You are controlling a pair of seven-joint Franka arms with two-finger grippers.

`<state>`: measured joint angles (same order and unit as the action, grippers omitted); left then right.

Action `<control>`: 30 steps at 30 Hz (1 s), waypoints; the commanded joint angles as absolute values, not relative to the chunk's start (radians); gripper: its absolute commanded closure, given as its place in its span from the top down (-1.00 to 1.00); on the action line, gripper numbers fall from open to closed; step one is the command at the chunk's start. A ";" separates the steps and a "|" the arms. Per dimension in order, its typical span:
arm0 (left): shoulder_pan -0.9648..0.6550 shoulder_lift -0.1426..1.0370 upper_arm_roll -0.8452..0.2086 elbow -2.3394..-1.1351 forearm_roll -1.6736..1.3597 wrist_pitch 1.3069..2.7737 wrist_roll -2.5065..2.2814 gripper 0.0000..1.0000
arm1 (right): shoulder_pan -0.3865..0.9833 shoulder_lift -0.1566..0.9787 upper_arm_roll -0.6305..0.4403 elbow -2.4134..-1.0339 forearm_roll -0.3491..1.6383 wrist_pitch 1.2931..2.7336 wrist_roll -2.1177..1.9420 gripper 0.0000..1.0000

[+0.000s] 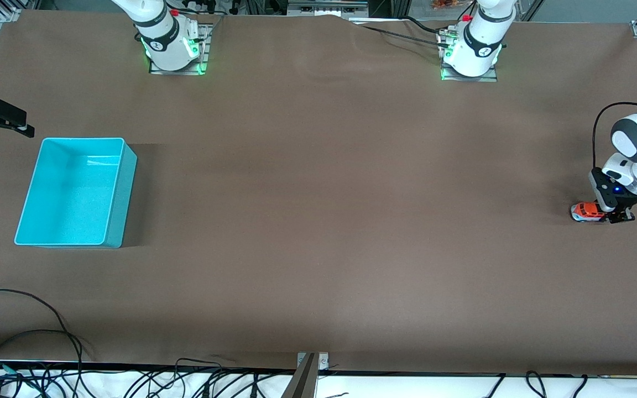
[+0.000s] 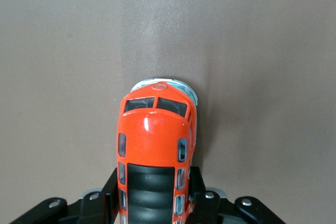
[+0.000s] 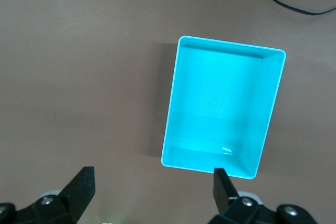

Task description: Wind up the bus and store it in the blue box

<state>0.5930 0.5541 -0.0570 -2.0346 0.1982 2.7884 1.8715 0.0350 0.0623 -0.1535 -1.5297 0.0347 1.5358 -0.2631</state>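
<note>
Gripping bus at left arm's end of table

Clamping the bus (image 1: 586, 211) at its rear between the fingers (image 2: 109, 198) of the left gripper (image 1: 611, 216), low on the brown table (image 1: 318, 221). Orange-red body, dark roof panel, no readable writing. Sitting well apart at the right arm's end: the blue box (image 1: 122, 199), open top, nothing inside. Hanging beside that box with jaws spread wide and holding nothing: right gripper (image 3: 152, 192).

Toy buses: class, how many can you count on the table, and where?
1. The bus sits at the left arm's end of the table, gripped by the left gripper. None shows in the blue box.
</note>
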 commanded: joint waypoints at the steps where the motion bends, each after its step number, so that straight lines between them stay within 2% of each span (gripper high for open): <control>1: 0.609 0.673 -0.057 -2.002 0.239 2.796 1.908 -0.35 | 0.037 0.067 -0.153 -1.509 0.044 1.517 -0.253 1.00; 30: 0.607 0.672 -0.058 -2.000 0.235 2.796 1.934 -0.33 | 0.037 0.067 -0.153 -1.509 0.044 1.517 -0.253 1.00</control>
<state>0.5930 0.5556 -0.0581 -2.0322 0.1984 2.7879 1.8978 0.0350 0.0622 -0.1535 -1.5297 0.0347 1.5358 -0.2631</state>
